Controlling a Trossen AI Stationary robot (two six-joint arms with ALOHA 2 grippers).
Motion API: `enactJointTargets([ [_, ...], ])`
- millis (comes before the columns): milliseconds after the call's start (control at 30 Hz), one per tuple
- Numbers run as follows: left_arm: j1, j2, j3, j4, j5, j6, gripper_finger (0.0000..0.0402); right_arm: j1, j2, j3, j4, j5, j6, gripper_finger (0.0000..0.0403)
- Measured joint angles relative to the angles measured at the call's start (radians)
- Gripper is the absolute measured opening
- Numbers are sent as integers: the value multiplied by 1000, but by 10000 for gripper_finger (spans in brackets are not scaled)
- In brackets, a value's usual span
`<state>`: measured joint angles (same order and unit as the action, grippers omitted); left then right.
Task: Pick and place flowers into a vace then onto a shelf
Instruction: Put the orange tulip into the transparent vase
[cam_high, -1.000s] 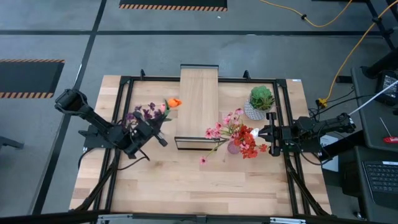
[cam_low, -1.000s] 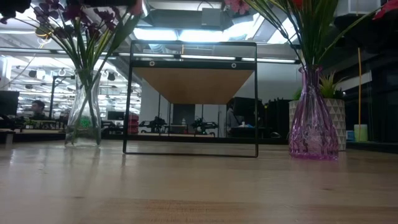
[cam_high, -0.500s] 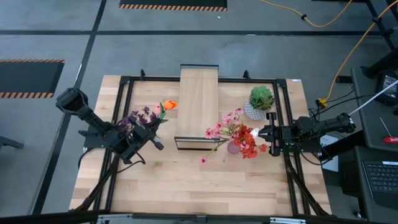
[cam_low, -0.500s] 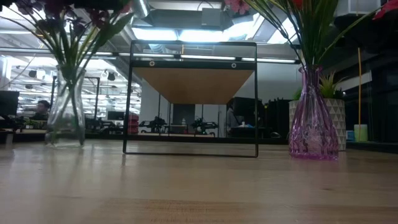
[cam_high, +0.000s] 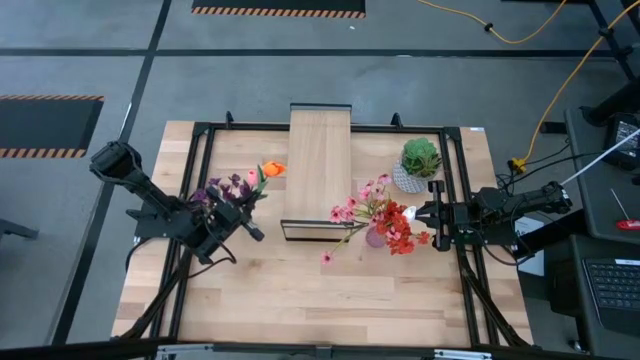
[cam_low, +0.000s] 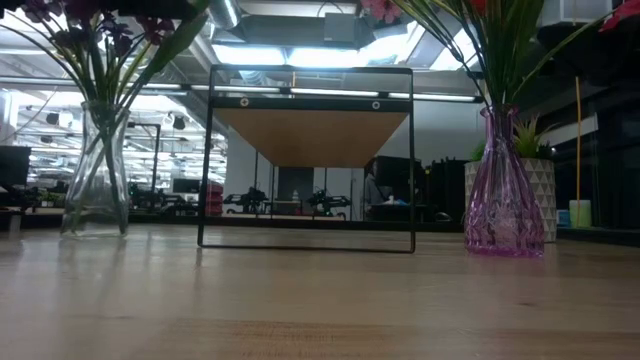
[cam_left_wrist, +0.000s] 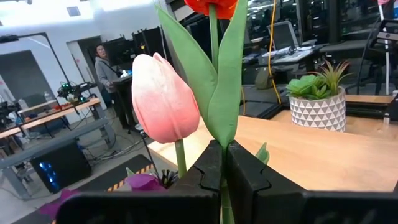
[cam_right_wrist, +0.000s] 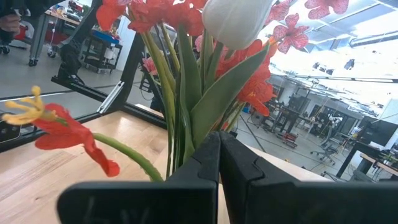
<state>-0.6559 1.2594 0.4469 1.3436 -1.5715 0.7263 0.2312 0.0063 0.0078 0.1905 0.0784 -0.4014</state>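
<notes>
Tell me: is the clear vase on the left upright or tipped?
Upright. In the low view the clear vase stands on its base on the table, flower stems rising out.

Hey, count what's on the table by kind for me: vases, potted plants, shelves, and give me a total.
Vases: 2, a clear glass vase and a purple glass vase, both holding flowers
Potted plants: 1, the green plant in a white pot
Shelves: 1, the light-wood shelf
Total: 4
</notes>
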Motion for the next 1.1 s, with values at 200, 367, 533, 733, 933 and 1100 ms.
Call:
enactJointTargets([
  [200, 0, 0, 0, -26, 0, -30, 12, 0, 0, 0, 0, 0, 0, 10],
  [367, 0, 0, 0, -45, 3, -48, 23, 0, 0, 0, 0, 0, 0, 10],
  [533, 0, 0, 0, -47, 3, -51, 33, 0, 0, 0, 0, 0, 0, 10],
  [733, 0, 0, 0, -47, 2, -46, 48, 0, 0, 0, 0, 0, 0, 10],
  [933, 0, 0, 0, -40, 1, -32, 69, 0, 0, 0, 0, 0, 0, 10],
  [1100, 0, -1, 0, -29, 1, -4, 88, 0, 0, 0, 0, 0, 0, 10],
])
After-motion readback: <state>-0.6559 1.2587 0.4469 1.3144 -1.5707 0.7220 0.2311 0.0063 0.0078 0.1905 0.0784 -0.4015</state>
